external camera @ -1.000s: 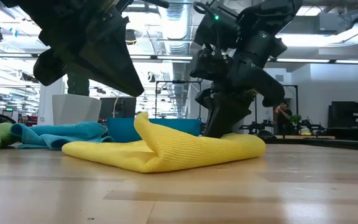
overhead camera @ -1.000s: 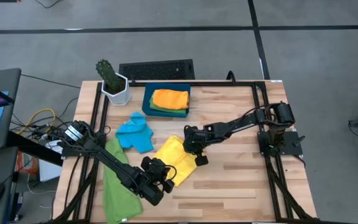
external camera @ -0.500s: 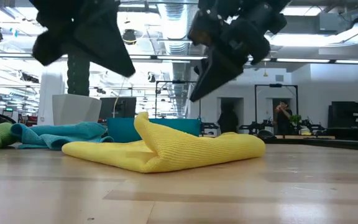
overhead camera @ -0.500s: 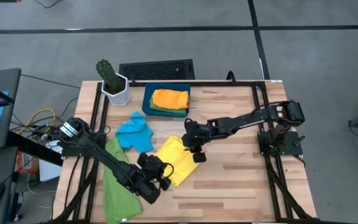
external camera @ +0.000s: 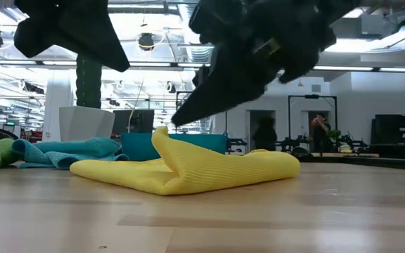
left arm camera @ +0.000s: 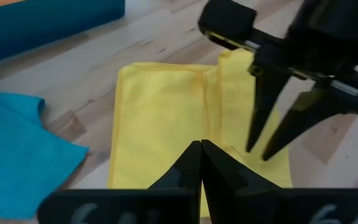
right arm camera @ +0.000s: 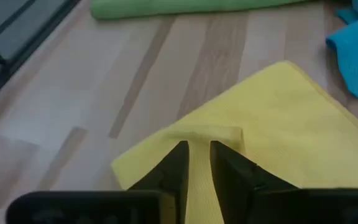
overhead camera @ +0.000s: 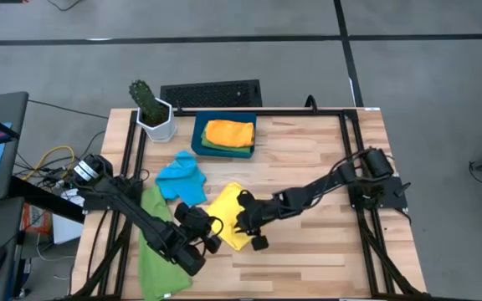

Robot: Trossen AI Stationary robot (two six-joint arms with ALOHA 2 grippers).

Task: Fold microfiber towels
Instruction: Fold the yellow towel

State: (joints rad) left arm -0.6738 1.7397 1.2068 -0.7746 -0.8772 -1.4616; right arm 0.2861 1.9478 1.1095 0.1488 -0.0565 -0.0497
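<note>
**Yellow towel mid-fold, both arms hovering over it**

Desk (overhead camera: pixel 308 167): pale wood planks with black rails at the left and right edges, filling the frame centre. Green towel (overhead camera: pixel 153 242) is long and loose, lower left, partly under the left arm. Dark teal tray (overhead camera: pixel 197 134), rigid and rectangular, sits upper centre and holds a folded orange towel (overhead camera: pixel 228 132) on top of another green one. Sky-blue towel (overhead camera: pixel 182 177) lies crumpled left of centre.

Yellow towel (overhead camera: pixel 228 217), centre-bottom in the high view, is ribbed microfiber folded into a rough rectangle; a ridge stands up in the low view and one corner flap is turned over in the right wrist view.

Left end effector (overhead camera: pixel 206 238) is above the towel's lower-left edge, fingers pressed together, holding nothing. Right end effector (overhead camera: pixel 243 222) is over the towel's right edge with a narrow gap between its fingers (right arm camera: pixel 174 163), nothing gripped; it points at the turned-over flap.

Likely step: grasping an edge for the next fold. To do it well, pinch only the top layer at the hemmed corner, lift low, and carry it across so the edges line up. The other arm should pin the cloth, since soft pile slides on smooth wood.
</note>
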